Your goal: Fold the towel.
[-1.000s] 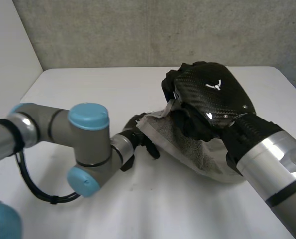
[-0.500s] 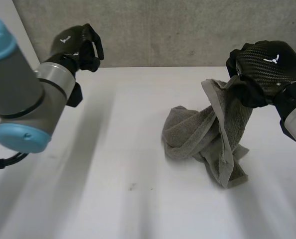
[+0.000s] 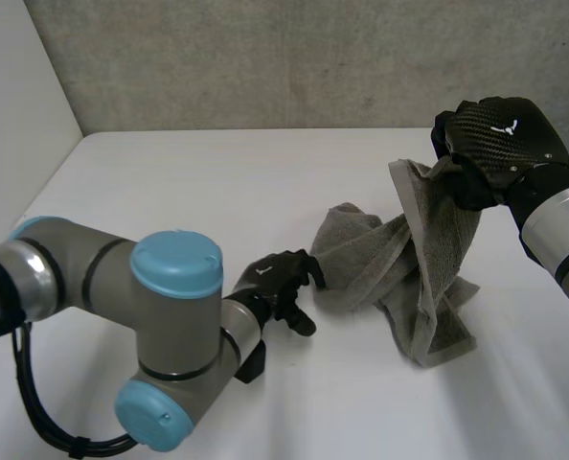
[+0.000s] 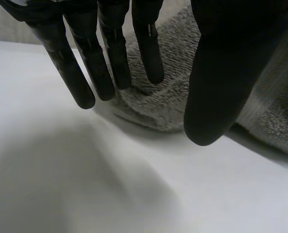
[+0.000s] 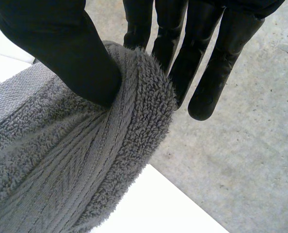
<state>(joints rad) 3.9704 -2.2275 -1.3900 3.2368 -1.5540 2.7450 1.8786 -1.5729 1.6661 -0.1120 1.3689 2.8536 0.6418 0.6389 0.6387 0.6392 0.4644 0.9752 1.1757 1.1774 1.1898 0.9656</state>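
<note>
On my screen the grey towel (image 3: 399,268) sat right of centre on the white worktop (image 3: 170,192), half lying and half hanging. Its lower part was bunched in a loose heap on the surface. From that heap a twisted length rose to the right hand (image 3: 495,144), which was held above the worktop near the back, close to the grey wall (image 3: 265,57).

In the right wrist view I saw the thumb (image 5: 61,48) pressed onto the thick hem of the towel (image 5: 86,160). The fingers (image 5: 197,53) ran nearly straight on the other side of the fold. The cloth was pinched between thumb and fingers at an edge, and the rest draped away below the palm. I could not make out whether that spot was a corner.

The left arm (image 3: 170,326) reached in low from the near left side, and the left hand (image 3: 280,278) was down by the worktop at the left end of the heap. In the left wrist view its fingers (image 4: 110,58) were straight and slightly spread, pointing down at the rounded fold of the towel (image 4: 158,102). The thumb (image 4: 221,73) stood well apart from them, with the towel behind it. Nothing was gripped there and the hand was wide. The fingertips were right at the cloth, but I could not tell whether they pressed on it or hung just over it.
</note>
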